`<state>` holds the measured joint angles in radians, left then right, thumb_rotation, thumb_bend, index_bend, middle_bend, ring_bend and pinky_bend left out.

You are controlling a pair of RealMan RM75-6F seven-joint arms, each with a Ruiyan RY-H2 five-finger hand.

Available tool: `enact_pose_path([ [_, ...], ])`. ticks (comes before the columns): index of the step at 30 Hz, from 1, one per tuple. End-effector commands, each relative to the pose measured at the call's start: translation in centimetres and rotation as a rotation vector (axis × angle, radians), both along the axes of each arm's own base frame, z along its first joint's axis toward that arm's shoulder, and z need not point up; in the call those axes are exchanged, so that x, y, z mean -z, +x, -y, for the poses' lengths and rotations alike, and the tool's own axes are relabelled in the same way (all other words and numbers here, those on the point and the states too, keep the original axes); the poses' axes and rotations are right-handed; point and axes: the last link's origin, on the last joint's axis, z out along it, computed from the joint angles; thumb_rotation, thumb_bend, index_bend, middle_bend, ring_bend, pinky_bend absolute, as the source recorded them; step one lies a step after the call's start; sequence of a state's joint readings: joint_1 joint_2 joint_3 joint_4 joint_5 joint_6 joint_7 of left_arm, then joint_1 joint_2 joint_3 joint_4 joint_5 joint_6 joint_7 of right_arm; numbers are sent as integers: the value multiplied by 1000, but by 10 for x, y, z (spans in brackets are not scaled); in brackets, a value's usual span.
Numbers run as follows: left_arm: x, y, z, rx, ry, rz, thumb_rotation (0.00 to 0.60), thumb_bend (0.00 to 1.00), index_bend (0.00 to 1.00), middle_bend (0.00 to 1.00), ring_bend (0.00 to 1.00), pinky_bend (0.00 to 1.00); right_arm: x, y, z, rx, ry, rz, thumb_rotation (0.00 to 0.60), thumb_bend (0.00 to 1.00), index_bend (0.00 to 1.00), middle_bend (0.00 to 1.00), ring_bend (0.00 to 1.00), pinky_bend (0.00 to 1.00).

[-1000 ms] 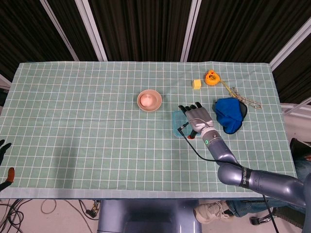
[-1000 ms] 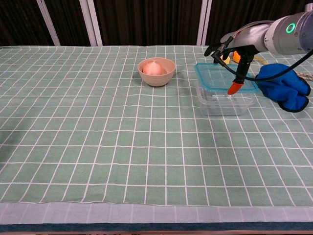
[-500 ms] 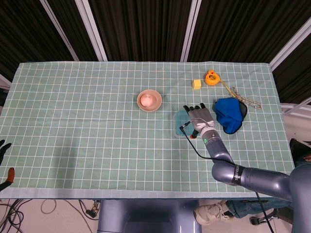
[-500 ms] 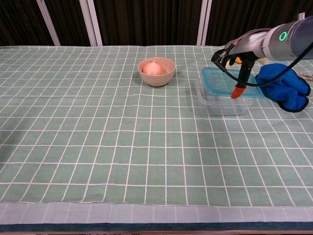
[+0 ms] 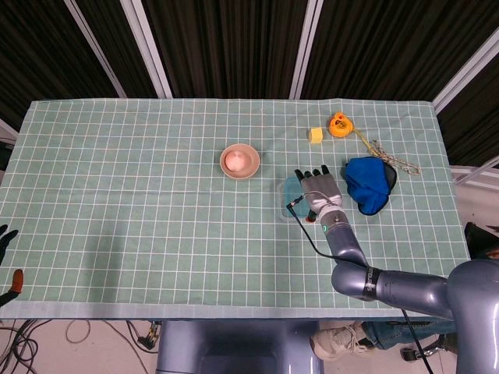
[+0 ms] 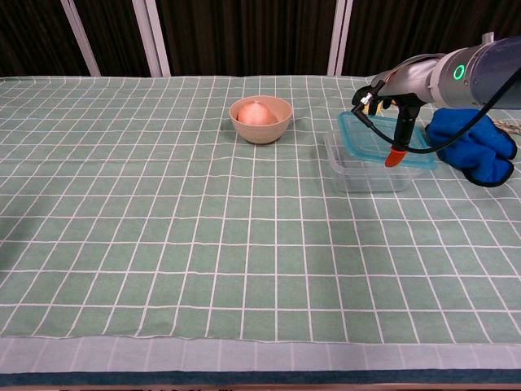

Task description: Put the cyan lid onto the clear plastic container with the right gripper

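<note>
The cyan lid (image 6: 376, 137) lies tilted over the clear plastic container (image 6: 366, 176), its far right side under my right hand (image 6: 404, 88). The hand holds the lid from above, and its orange-tipped thumb (image 6: 394, 156) hangs down in front of the lid's near edge. From the head view, the right hand (image 5: 320, 191) covers most of the lid (image 5: 290, 189), and only the container's left rim (image 5: 283, 209) shows. My left hand (image 5: 8, 257) shows only as fingertips at the table's left edge, far from everything.
A beige bowl (image 6: 260, 119) with a pinkish lump stands left of the container. A blue cloth (image 6: 474, 147) lies just right of it. Behind are a yellow block (image 5: 316, 135), an orange tape measure (image 5: 338, 124) and a cord (image 5: 388, 158).
My right hand has carried the lid to the right and lower, a little way over the container's opening. The left hand has not moved.
</note>
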<state>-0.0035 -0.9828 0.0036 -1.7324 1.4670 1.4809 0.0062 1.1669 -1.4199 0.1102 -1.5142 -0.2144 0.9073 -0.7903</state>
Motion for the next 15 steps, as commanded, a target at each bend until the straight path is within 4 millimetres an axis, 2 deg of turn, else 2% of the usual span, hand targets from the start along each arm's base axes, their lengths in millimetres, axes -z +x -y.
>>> enact_pose_path([
  [1,0,0,0,0,0,0,600,522,86,0,0,0,2,0,0,2,5,5,600,192,9,500,146,0],
  [15,0,0,0,-4,-2,2,600,522,86,0,0,0,7,5,-1,-3,13,25,600,192,9,500,146,0],
])
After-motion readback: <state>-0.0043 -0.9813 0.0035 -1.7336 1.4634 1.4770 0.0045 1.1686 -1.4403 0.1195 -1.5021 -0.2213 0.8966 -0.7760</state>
